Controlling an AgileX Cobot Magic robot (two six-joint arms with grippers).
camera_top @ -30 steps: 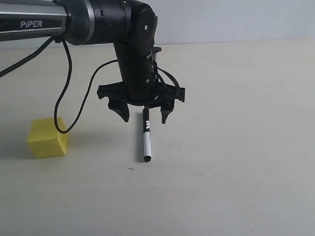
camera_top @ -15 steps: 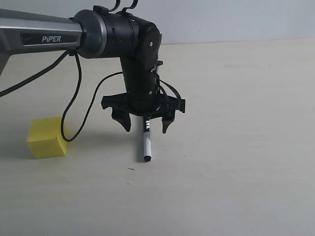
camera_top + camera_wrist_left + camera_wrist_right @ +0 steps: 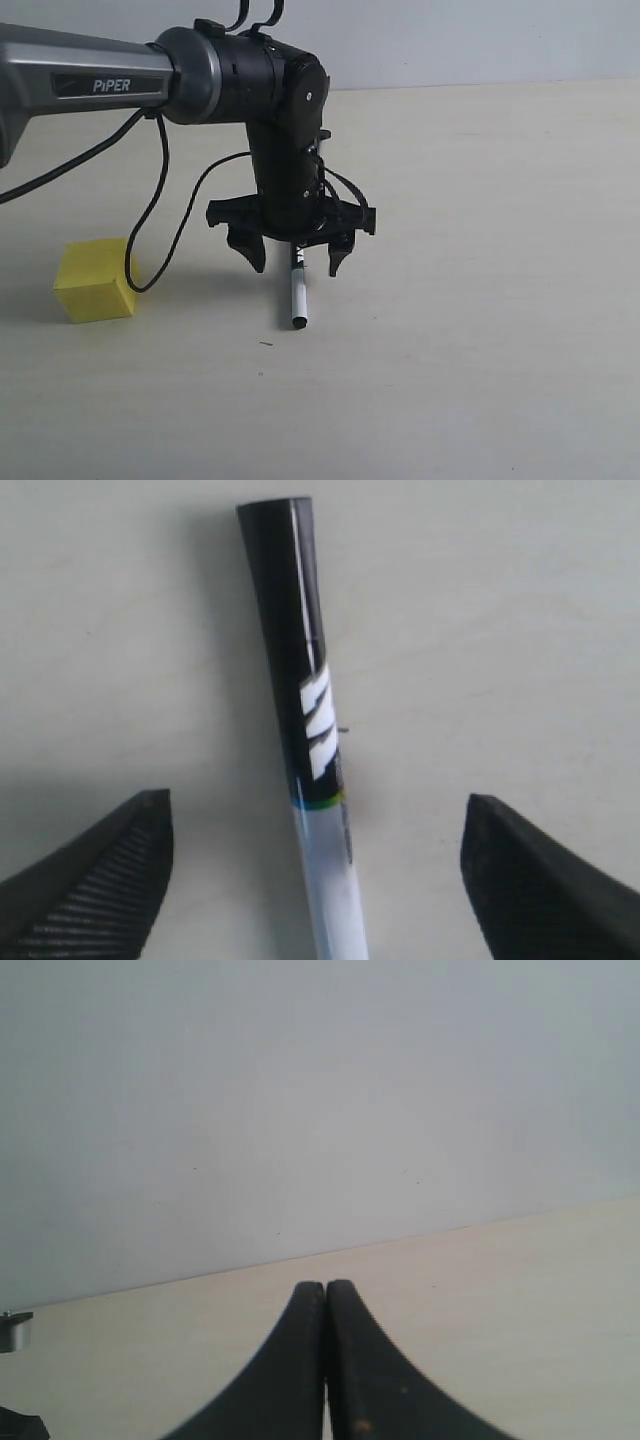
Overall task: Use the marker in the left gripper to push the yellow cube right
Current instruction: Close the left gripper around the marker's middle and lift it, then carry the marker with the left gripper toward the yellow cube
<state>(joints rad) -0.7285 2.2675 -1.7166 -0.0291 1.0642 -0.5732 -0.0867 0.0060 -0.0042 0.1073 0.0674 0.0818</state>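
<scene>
The pale table [image 3: 480, 300] carries everything here. Over it reaches the black and silver arm [image 3: 90, 80], with "PiPER" in white letters on its silver link. A black cable [image 3: 150, 200] hangs from the arm in a loop that dips towards the tabletop.

The left gripper [image 3: 295, 270] points straight down, its fingertips close above the table. Its jaws stand spread wide and have hold of nothing. In the left wrist view the two black fingers [image 3: 100, 880] sit far out to either side, with bare table between each of them and the pen.

The yellow cube [image 3: 93, 280] rests on the table well apart from the left gripper, out beyond the finger nearer the arm's base, past the cable loop.

The marker [image 3: 297, 295] lies flat on the table directly beneath the left gripper [image 3: 315, 810], midway between the open fingers and touching neither. Its black half sits under the gripper; its white barrel runs out from between the fingertips and ends in a black tip. The marker [image 3: 310, 710] bears white lettering on the black half, too partial to read.

The right gripper [image 3: 325, 1300] has its fingers pressed together with nothing seen between them.
</scene>
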